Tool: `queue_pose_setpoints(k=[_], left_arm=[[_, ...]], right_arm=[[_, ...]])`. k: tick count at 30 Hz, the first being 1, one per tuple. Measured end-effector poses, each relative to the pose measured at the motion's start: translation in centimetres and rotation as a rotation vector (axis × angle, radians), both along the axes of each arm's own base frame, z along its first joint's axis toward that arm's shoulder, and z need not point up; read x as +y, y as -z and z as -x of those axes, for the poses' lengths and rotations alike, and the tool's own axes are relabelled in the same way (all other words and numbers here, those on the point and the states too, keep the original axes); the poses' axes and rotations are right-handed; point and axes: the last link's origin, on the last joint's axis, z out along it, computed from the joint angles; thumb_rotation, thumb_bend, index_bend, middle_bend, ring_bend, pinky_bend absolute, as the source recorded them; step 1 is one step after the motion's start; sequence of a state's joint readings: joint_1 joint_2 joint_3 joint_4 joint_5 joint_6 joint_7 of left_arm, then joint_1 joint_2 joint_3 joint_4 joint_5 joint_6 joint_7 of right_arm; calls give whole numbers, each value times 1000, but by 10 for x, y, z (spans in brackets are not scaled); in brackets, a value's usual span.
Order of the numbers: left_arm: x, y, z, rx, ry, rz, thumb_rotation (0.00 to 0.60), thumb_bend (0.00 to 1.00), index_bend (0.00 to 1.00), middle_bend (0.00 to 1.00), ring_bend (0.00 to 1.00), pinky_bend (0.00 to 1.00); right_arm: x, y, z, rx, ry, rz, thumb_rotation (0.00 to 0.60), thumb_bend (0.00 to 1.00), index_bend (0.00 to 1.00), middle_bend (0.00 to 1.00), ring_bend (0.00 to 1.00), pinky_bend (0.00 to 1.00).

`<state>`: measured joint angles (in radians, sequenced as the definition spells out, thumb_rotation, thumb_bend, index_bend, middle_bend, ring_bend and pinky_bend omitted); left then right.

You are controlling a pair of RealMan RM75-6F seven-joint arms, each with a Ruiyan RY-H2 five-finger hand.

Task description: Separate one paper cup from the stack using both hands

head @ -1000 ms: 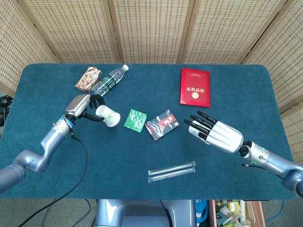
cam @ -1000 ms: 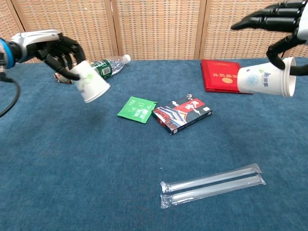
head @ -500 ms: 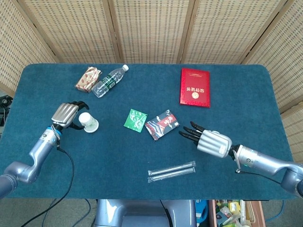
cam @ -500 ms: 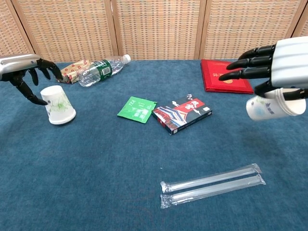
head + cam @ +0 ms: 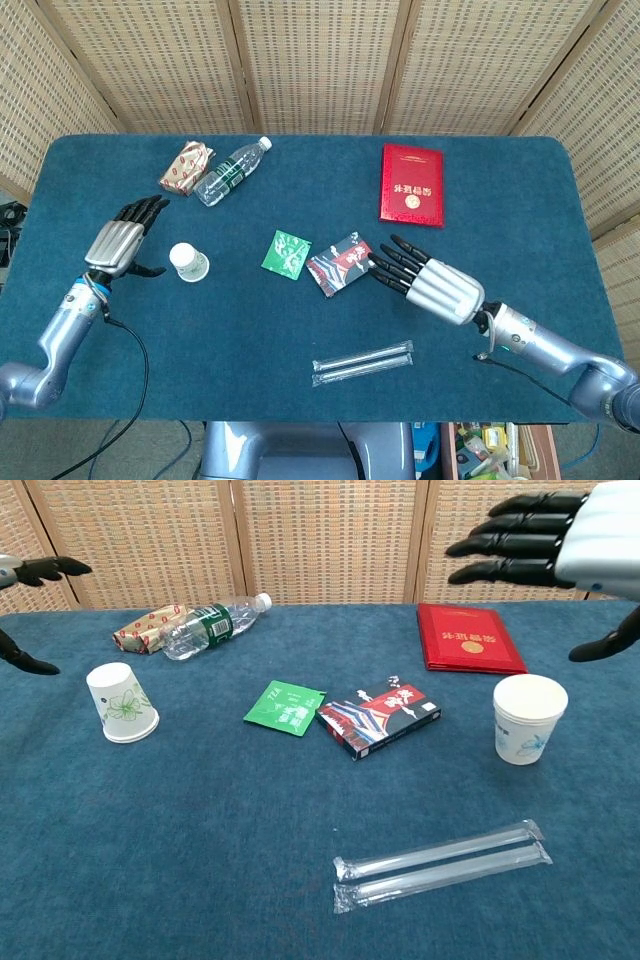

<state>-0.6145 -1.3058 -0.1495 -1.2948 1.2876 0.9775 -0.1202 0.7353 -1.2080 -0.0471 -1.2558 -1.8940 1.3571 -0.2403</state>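
One white paper cup (image 5: 187, 262) with a green print stands upside down on the blue table (image 5: 240, 330), left of centre; the chest view shows the same cup (image 5: 122, 702). My left hand (image 5: 120, 240) hovers just left of it, fingers stretched out, holding nothing. A second white cup (image 5: 528, 718) with doubled rims stands upright at the right in the chest view. My right hand (image 5: 560, 545) hangs above it, fingers spread, apart from it. In the head view the right hand (image 5: 425, 280) covers that cup.
A water bottle (image 5: 232, 172) and a snack packet (image 5: 186, 166) lie at the back left. A red booklet (image 5: 411, 185) lies at the back right. A green tea sachet (image 5: 287, 251) and a card box (image 5: 343, 263) sit mid-table. Two wrapped straws (image 5: 362, 362) lie near the front.
Both hands let go of their cups. The left cup now stands upside down and the left hand drew back left. The right cup stands upright and the right hand is now above it.
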Motion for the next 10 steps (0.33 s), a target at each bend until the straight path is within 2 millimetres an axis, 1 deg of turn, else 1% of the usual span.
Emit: queue_pose_setpoints(k=[2, 5, 7, 10], left_arm=[[-12, -9, 2, -3, -8, -40, 600, 153, 0, 0, 0, 0], [-28, -21, 7, 8, -26, -89, 600, 120, 0, 0, 0, 0], [-37, -27, 10, 17, -34, -120, 600, 104, 0, 0, 0, 0], [-57, -36, 15, 29, -47, -174, 600, 95, 0, 0, 0, 0]], right_arm=[[10, -10, 8, -109, 70, 17, 600, 0, 0, 0, 0, 8], [22, -20, 19, -231, 151, 39, 600, 0, 0, 0, 0, 0], [33, -28, 31, -321, 226, 55, 600, 0, 0, 0, 0, 0], [50, -34, 53, -431, 342, 74, 600, 0, 0, 0, 0, 0]])
